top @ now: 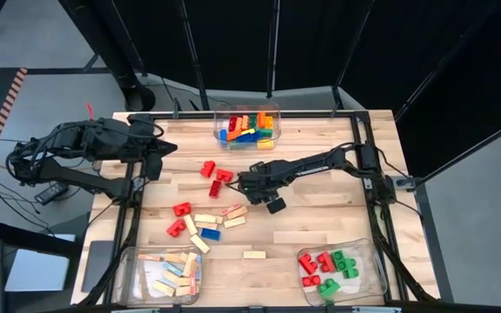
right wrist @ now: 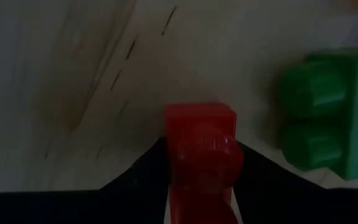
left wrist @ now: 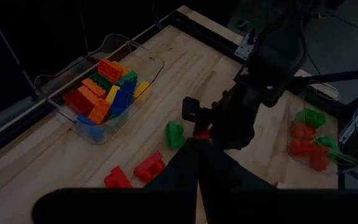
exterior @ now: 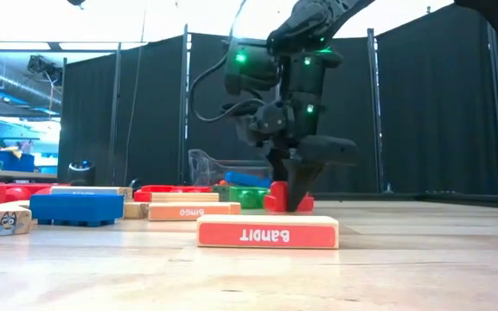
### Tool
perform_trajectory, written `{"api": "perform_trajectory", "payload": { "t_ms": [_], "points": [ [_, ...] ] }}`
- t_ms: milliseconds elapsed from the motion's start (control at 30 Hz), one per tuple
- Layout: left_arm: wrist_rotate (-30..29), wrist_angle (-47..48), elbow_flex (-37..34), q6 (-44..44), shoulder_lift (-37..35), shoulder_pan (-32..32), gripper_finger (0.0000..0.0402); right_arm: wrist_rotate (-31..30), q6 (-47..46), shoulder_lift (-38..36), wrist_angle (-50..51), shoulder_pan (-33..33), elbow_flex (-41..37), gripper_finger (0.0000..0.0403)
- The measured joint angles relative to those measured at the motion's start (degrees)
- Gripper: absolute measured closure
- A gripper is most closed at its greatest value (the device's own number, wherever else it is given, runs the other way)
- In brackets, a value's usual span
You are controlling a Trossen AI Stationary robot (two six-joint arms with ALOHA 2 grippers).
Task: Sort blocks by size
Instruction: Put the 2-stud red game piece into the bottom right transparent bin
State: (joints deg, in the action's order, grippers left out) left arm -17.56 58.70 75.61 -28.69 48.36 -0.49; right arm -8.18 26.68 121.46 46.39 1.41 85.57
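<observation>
1. Nearest the low camera lies a red-faced wooden bar (exterior: 267, 231) on the table (exterior: 422, 259), just in front of the right hand (exterior: 296, 200).
2. Right hand's fingers (right wrist: 135, 171) pinch a small red brick (right wrist: 201, 152) resting on the table.
3. Just beside that hand sits a green brick (right wrist: 328, 112).
4. Left hand (top: 156, 165), pressed together, waits well apart.

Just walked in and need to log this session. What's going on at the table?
The right gripper is down at mid-table, its fingers on either side of a small red block that sits on the wood next to a green block. The left gripper waits shut near the table's left edge. Three clear bins already hold sorted blocks, while more lie loose on the table.
</observation>
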Motion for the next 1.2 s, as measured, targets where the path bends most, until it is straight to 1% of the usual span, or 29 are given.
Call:
{"api": "perform_trajectory", "payload": {
  "t_ms": [133,233,333,433,567,767,867,967,1100,1200],
  "points": [
    [0.0,0.0,0.0,0.0,0.0,0.0,0.0388,0.1,-4.3,-1.9,4.4,-1.3,0.6,0.0256],
    [0.0,0.0,0.0,0.0,0.0,0.0,0.0388,0.3,-9.2,-5.9,5.6,-2.6,3.2,0.0256],
    [0.0,0.0,0.0,0.0,0.0,0.0,0.0388,0.6,-16.7,-10.6,9.3,-4.5,5.6,0.0256],
    [0.0,0.0,0.0,0.1,0.0,0.0,0.0388,3.7,-26.8,-15.7,11.8,-7.6,6.7,0.0256],
    [0.0,0.0,0.0,0.3,0.0,0.0,0.0388,10.6,-43.2,-24.3,16.6,-14.7,7.1,0.0256],
    [0.0,0.0,0.0,1.4,0.0,0.0,0.0388,9.3,-69.0,-31.1,21.7,-30.6,7.0,0.0256],
    [0.0,0.0,0.0,1.4,0.0,0.0,0.0388,9.4,-79.3,-30.7,23.0,-38.1,7.0,0.0256],
    [0.0,0.0,0.0,1.5,0.0,0.0,0.0388,9.4,-85.2,-28.6,24.1,-43.9,7.0,0.0256],
    [0.0,0.0,0.0,1.5,0.0,0.0,0.0388,9.8,-86.7,-23.8,25.0,-48.7,7.0,0.0256],
    [0.0,0.0,0.0,1.5,0.0,0.0,0.0388,9.8,-86.8,-20.0,25.5,-49.5,6.9,0.0256]
  ]
}}
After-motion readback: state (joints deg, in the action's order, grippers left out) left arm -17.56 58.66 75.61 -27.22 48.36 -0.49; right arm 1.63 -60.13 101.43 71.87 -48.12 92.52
